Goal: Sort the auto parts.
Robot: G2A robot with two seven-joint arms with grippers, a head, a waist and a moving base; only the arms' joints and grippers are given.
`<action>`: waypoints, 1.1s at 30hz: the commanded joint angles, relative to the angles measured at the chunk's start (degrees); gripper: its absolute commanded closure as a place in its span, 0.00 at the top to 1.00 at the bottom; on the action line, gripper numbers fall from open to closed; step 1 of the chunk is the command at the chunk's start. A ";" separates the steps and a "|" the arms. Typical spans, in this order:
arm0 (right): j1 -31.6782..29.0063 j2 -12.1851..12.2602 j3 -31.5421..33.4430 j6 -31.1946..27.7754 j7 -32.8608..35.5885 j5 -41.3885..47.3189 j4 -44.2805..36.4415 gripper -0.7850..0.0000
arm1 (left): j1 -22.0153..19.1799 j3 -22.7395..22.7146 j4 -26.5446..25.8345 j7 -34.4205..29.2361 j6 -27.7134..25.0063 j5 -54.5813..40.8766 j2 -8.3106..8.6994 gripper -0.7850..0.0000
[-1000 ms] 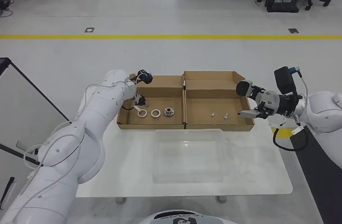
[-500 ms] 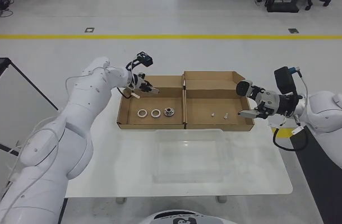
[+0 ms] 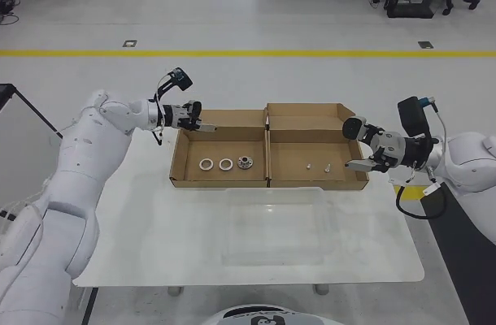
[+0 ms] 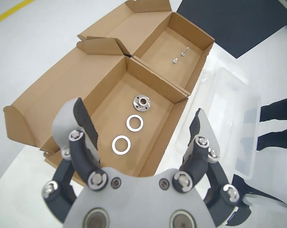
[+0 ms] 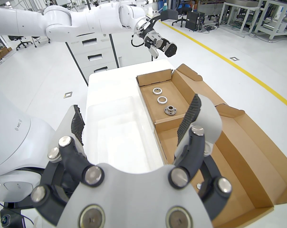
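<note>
Spread wide and empty, the left gripper (image 3: 201, 122) hangs over the far outer corner of the left box (image 3: 219, 182), whose row of parts, from end washer (image 3: 206, 164) to flanged hub (image 3: 245, 162), lies below and inward of it, probably well apart from the equally wide right gripper (image 3: 355, 146).
</note>
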 commanded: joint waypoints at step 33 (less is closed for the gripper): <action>0.00 0.00 0.00 0.00 0.00 0.00 0.00 1.00 | 40.98 -37.37 -60.39 -18.94 18.48 -24.88 14.15 1.00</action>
